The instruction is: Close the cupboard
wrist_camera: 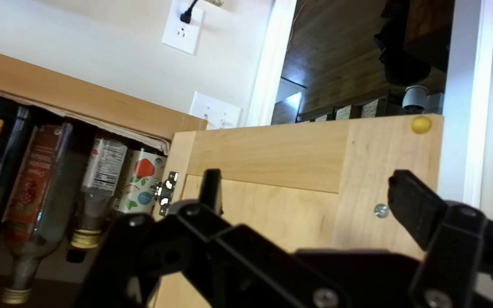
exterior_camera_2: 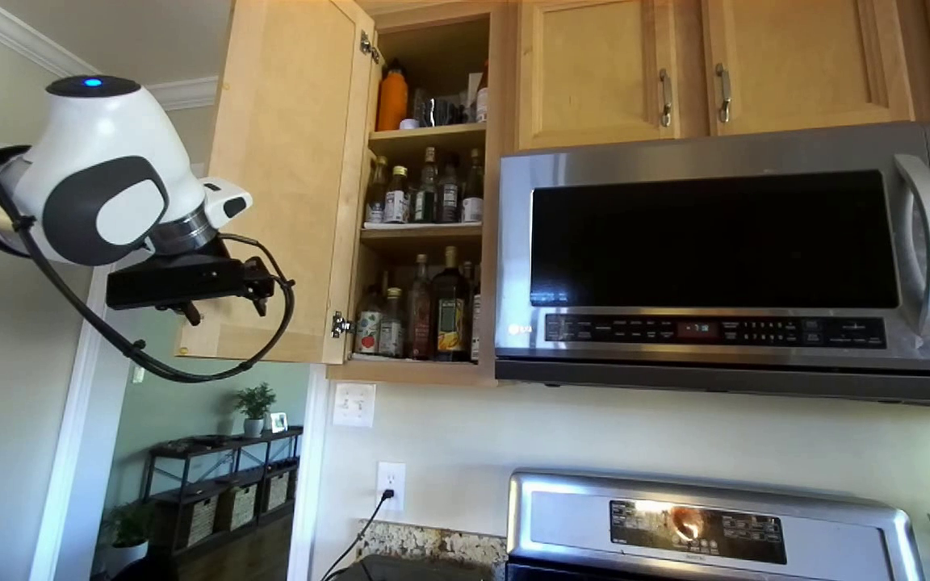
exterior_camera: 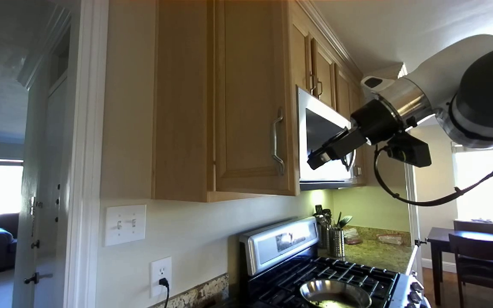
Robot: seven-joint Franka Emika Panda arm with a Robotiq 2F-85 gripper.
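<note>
At the left, a white robot arm (exterior_camera_2: 110, 169) reaches in; at its end is a black pincer (exterior_camera_2: 223, 310), its two fingers (wrist_camera: 417, 209) wide apart in the wrist view with nothing held between them; just beyond it and to the right stands a tan wood door (exterior_camera_2: 295, 161), swung well out to the left on silver hinges (exterior_camera_2: 341, 324), its inner face toward the pincer; in an exterior view a gap shows between the pincer and the door's free edge (exterior_camera: 291, 141), so they are not touching; the slim silver handle (exterior_camera: 274, 139) is on the door's outer side, so a push on the outer face looks likelier than a pull; right of the door, the cupboard (exterior_camera_2: 408, 371) itself hangs on the wall (exterior_camera_2: 433, 428), its front uncovered; glass bottles (exterior_camera_2: 450, 303) crowd the shelves (exterior_camera_2: 421, 236); the closing, then, is not done, and the task looks barely begun; what is left is to swing the door rightward across the bottles until it meets the frame (exterior_camera_2: 504, 81); farther right, a steel microwave (exterior_camera_2: 715, 242) sits above a stove (exterior_camera_2: 707, 524), and neither seems to matter for this job.
</note>
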